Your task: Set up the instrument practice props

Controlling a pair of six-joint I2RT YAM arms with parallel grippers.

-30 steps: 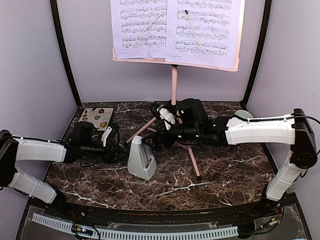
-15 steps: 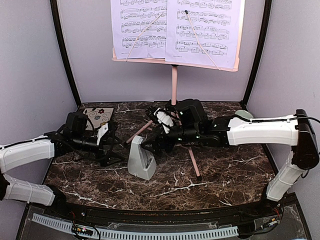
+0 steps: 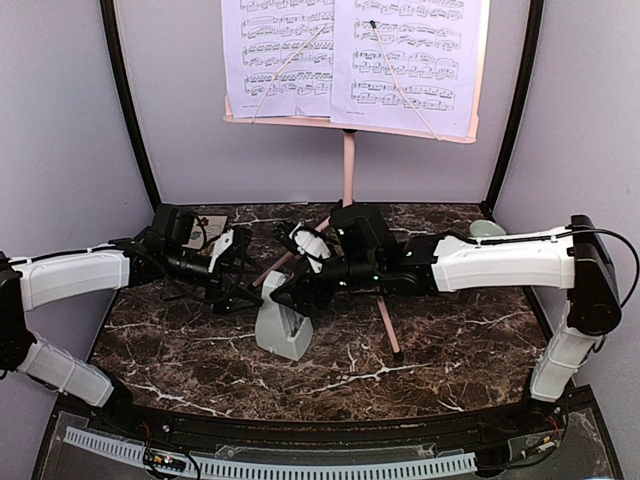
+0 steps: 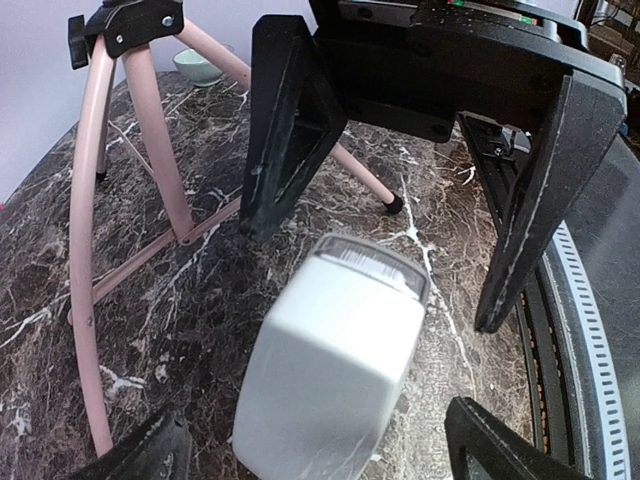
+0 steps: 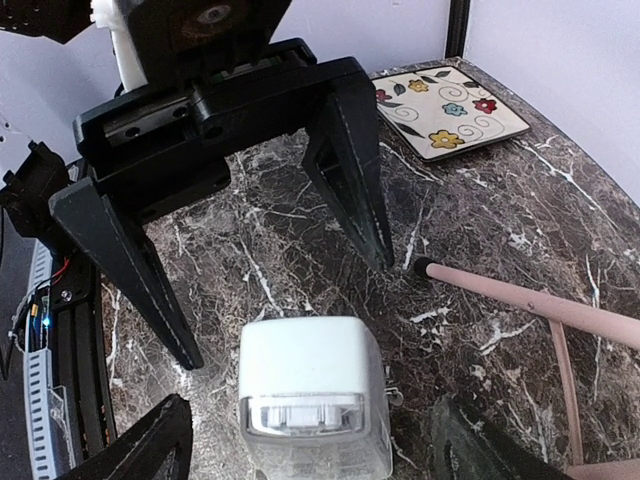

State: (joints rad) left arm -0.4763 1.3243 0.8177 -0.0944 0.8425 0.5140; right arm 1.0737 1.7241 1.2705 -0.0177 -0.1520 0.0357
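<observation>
A: Logged the light-grey pyramid metronome: lower centre of the overhead frame, upright on the marble table, tall axis vertical, just left of the legs of the pink music stand.
B: Sheet-music pages?
A: Up on the stand's plate, top of frame.
B: Jaws?
A: Spread wide on both, gripping nothing. Left gripper at frame left, right gripper at frame right, facing each other across the metronome. In each wrist view, sits between that gripper's own fingertips at the bottom edge; no contact seen.
B: Nearer arm?
A: Hard to call; marginally the right, judging overhead. Probably calls for a level squeeze across the flanks by both grippers together.
</observation>
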